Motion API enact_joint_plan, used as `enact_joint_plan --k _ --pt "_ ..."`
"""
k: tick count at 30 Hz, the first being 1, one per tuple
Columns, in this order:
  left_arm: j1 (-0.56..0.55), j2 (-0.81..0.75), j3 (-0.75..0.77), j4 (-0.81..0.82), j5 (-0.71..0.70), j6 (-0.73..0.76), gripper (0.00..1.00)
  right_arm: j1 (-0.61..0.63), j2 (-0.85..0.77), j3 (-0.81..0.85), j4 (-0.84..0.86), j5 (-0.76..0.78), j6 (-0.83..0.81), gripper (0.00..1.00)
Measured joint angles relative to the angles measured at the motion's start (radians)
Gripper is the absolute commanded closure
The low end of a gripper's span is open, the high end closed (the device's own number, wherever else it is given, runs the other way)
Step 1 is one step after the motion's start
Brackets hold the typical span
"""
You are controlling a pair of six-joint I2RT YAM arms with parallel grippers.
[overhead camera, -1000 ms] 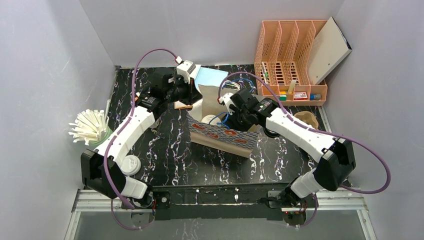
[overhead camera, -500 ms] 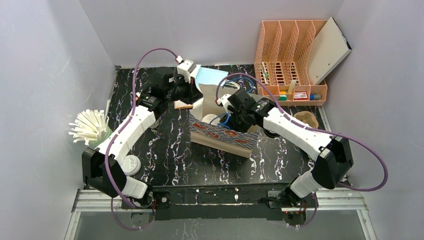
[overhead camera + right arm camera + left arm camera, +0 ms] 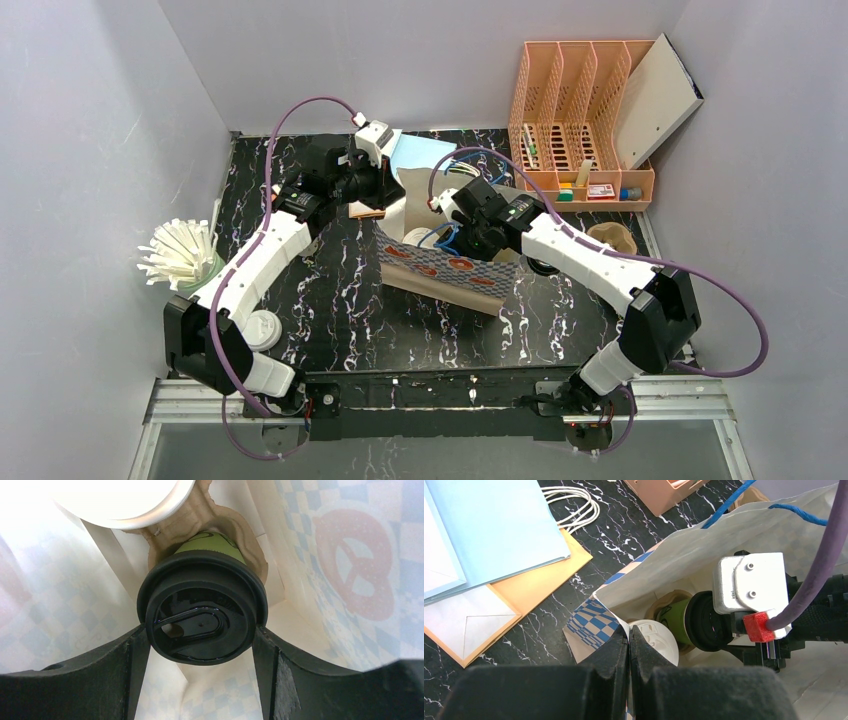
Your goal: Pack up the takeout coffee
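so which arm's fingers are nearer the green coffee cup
Right. The right fingers clasp the takeout coffee's black lid inside the bag; the left fingers sit apart, pinching the bag's rim.

White arms (image 3: 258, 262), purple cables (image 3: 300, 103), black fingers (image 3: 100, 680)

Back right on the black, white-veined marble bench (image 3: 330, 300) stands a peach plastic slotted file organiser (image 3: 565, 110), upright. A flat white board (image 3: 660, 95) leans out of its right-hand slot, and a small red-and-white box (image 3: 601, 191) lies in its front tray. Far left, white straws (image 3: 178, 250) bristle from a light green holder (image 3: 212, 268), with a round white lid (image 3: 262, 328) nearby. At the back lies a flat light blue paper bag (image 3: 499, 525) with white cord handles (image 3: 574, 502), overlapping an orange-tan sheet (image 3: 539, 585) and a white envelope (image 3: 469, 625).
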Motion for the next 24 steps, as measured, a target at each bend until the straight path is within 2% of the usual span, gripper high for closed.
enact_joint_plan --k 12,24 --pt "0.000 0.000 0.000 -0.013 0.000 0.019 1.00 -0.013 0.002 -0.029 0.050 -0.019 -0.003 0.72" --pt "0.000 0.000 0.002 -0.014 0.001 0.023 1.00 -0.014 0.014 -0.008 0.032 -0.019 0.002 0.71"
